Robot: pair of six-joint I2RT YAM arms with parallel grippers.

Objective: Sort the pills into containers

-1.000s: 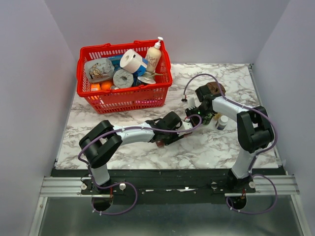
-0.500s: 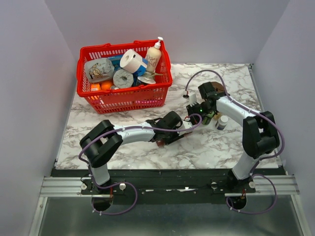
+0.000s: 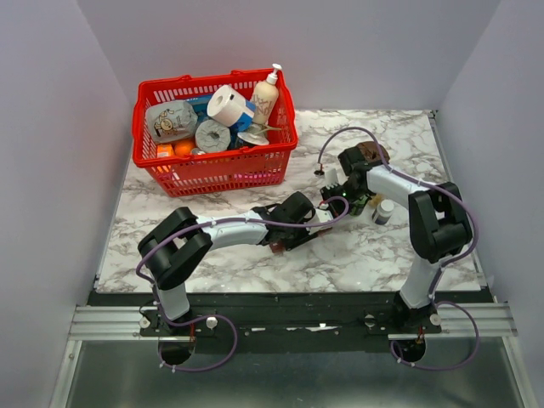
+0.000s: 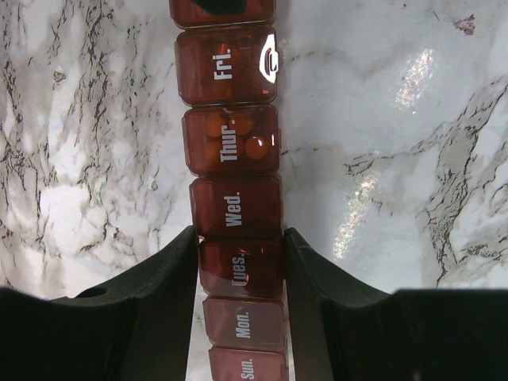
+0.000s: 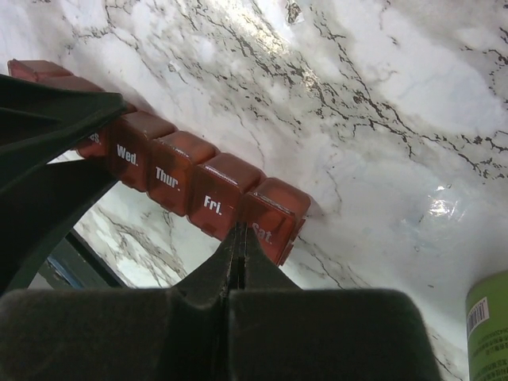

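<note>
**Top external view.** A marble-patterned table [image 3: 382, 255] carries a red mesh plastic basket [image 3: 212, 174] at upper left. At centre, the left gripper [image 3: 289, 238] and right gripper [image 3: 330, 206] meet over the pill organizer [image 3: 278, 247]. The arms hide all but a dark red sliver of the organizer. A small white-capped bottle [image 3: 384, 211] stands just right of the right wrist. Compared with half a second earlier, the right arm's elbow sits higher and further left. The left arm is unchanged.

**Left wrist view.** The translucent red-brown strip of square, rounded lids runs up the frame centre, cut off at top and bottom. Black fingers [image 4: 159, 286] clamp the "Tues." cell from both sides. Round orange pills [image 4: 255, 147] show through the "Thur." lid, while the contents of the other cells are hard to make out.

**Right wrist view.** The strip crosses diagonally from upper left, ending at "Sat." The right fingertips [image 5: 232, 254] are pressed together, with the tip at the Fri./Sat. seam, and contact cannot be told. A green bottle [image 5: 488, 333] is cropped at lower right.
</note>
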